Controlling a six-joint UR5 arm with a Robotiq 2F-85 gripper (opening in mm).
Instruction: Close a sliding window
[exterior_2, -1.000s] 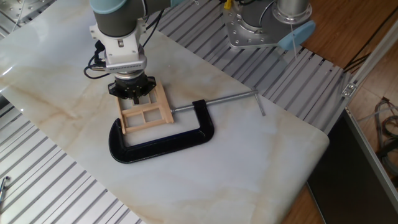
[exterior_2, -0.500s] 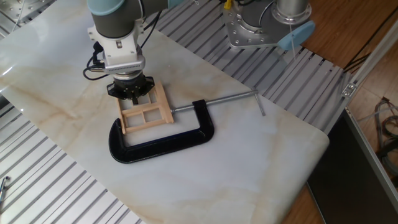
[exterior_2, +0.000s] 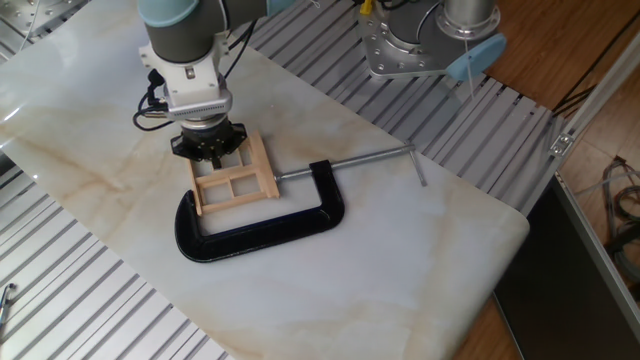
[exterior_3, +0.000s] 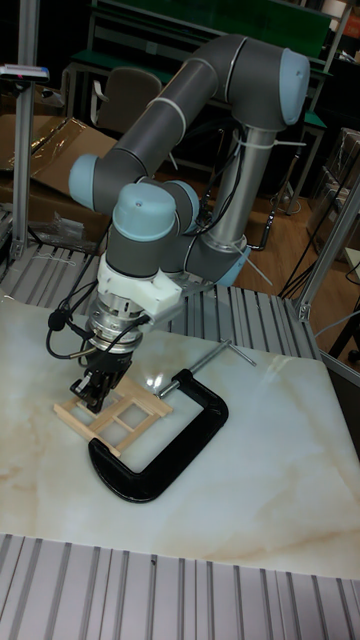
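Observation:
The sliding window (exterior_2: 237, 187), a small pale wood frame with thin slats, lies flat on the marble table (exterior_2: 420, 260), held in the jaw of a black C-clamp (exterior_2: 262, 232). My gripper (exterior_2: 209, 153) points straight down onto the window's far left end and covers that part of it. In the tall fixed view the gripper (exterior_3: 93, 400) has its dark fingers down at the left end of the window (exterior_3: 128, 418). The fingers look close together, but whether they hold a slat is hidden.
The clamp's steel screw (exterior_2: 365, 159) reaches right toward the table's back edge. Ribbed aluminium rails (exterior_2: 90, 300) border the marble slab. My own arm's base (exterior_2: 420, 40) stands at the back. The clamp (exterior_3: 165, 465) curves around the window's near side.
My gripper has shifted slightly to the left along the window's far end. The clamp and the outer frame have stayed in place.

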